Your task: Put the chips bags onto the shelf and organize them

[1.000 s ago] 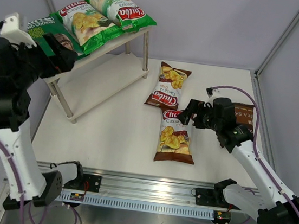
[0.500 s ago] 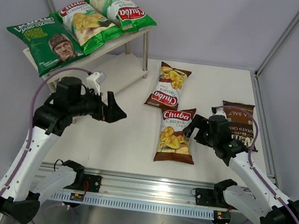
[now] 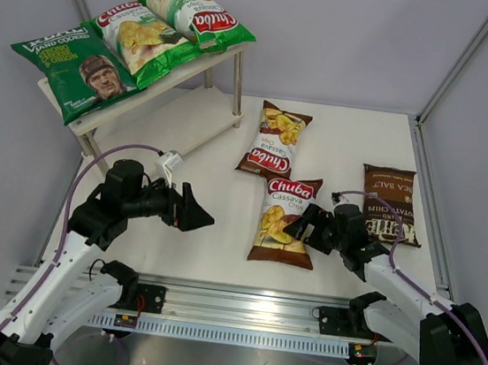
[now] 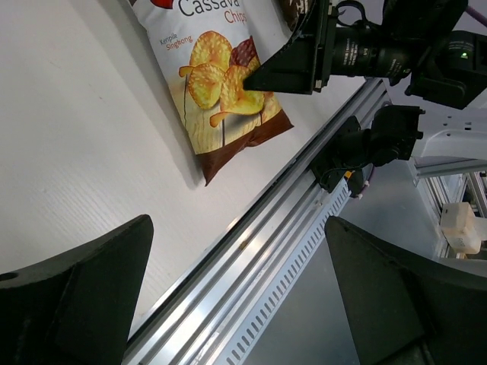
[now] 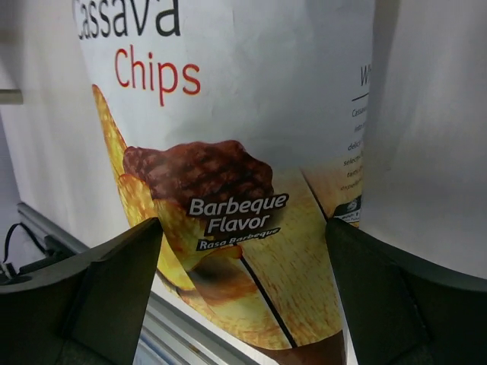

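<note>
Between grey walls (image 3: 333,33), white table (image 3: 356,143)

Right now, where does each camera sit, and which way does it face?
Top external: above, behind the bases, looking down at table, shelf, both arms.
Left wrist: on the left gripper, facing the near rail; own open fingers show.
Right wrist: on the right gripper, over the barbecue Chuba bag; own fingers show.
Both wrist views share that bag.
</note>
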Motion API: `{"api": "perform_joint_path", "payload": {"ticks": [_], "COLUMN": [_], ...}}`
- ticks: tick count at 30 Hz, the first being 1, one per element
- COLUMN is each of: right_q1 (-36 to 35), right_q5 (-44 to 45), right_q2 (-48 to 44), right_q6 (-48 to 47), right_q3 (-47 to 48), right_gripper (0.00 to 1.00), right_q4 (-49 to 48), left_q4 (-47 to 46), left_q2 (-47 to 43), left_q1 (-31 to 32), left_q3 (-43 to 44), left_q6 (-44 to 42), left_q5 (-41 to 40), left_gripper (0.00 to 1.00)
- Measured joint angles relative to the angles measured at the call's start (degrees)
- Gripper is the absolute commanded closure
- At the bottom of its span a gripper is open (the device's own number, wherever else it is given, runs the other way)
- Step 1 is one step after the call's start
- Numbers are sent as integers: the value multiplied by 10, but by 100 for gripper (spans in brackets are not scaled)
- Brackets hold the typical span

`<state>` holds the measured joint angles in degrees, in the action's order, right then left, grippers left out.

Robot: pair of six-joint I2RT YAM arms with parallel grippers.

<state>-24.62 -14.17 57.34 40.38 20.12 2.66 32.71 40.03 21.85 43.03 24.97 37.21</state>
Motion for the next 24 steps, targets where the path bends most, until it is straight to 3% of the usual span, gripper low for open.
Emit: {"api": "perform_joint_path", "payload": {"ticks": [5, 14, 24], "right_q1": [1, 1, 1], "right_q5": [-50, -80, -94], "right_q2": [36, -23, -90], "right_q6": [19, 28, 24], "right_q3": [-34, -58, -58], "right_gripper": [40, 76, 78], "right_q4": [-101, -162, -113], "left_q4": [-27, -109, -301], "left_q2": [-3, 22, 247], "left_q1": [0, 23, 183], "left_q3": [-29, -110, -106], "left_q6": [7, 78, 125], "left_q5": [1, -57, -153], "left_gripper": [1, 1, 1]}}
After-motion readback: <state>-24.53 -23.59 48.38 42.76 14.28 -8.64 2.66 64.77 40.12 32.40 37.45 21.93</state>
